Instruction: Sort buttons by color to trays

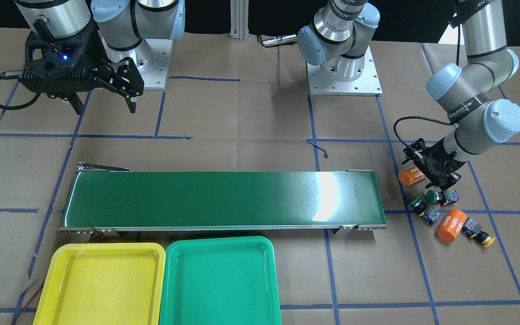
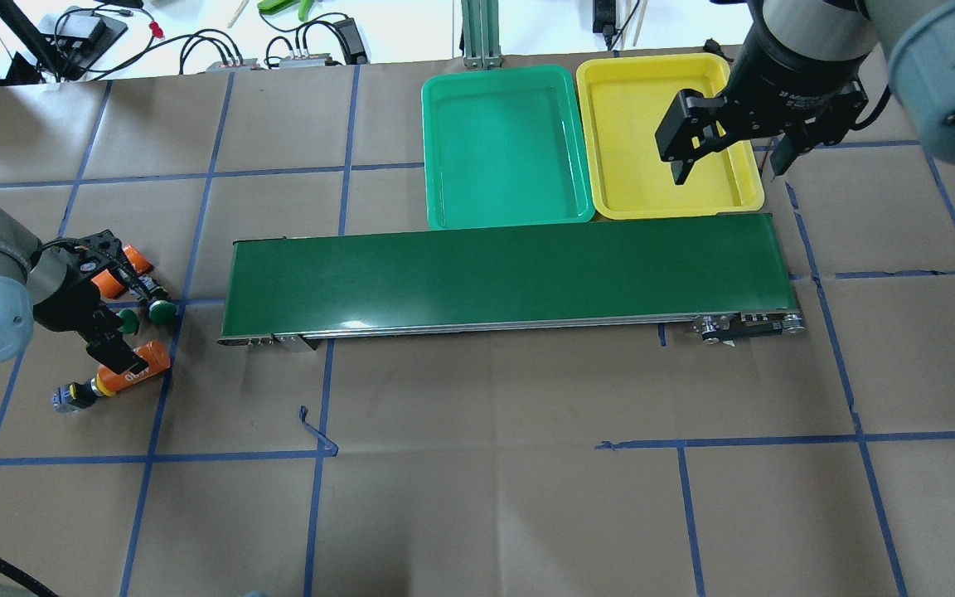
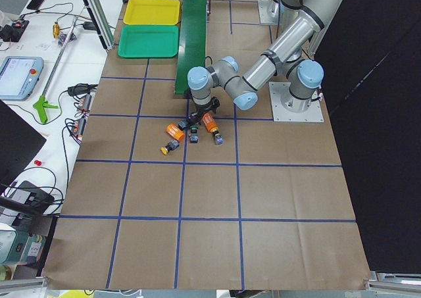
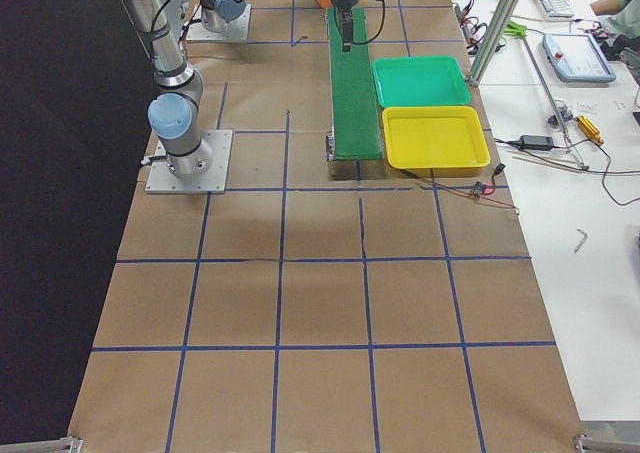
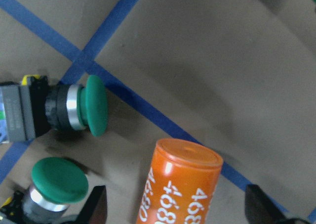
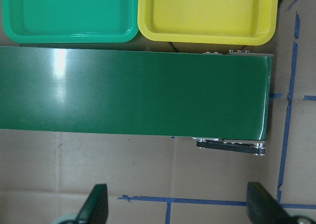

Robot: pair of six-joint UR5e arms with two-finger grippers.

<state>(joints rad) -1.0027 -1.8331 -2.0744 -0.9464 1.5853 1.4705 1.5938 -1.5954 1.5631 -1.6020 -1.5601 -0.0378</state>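
"Brown paper covers the whole worktop, ruled into squares with blue tape, and a long dark green belt lies across the middle. Where are the buttons?"

"All clustered at the left end effector. One green button lies right under its fingertips. A second green button is next to that one, touching or nearly, I can't tell which. The yellow button is a bit farther out, beside an orange cylinder. A second orange cylinder sits just beside the end effector."

"Has it got hold of anything?"

"No. Its jaws are spread wide, low over the pile. From its own camera one cylinder shows between the fingers, but whether they touch it I can't say."

"And the right end effector?"

"Jaws wide apart too, nothing in them, hanging high. The yellow tray and green tray lie side by side below and ahead of it, against the belt's long edge and well apart from the buttons."
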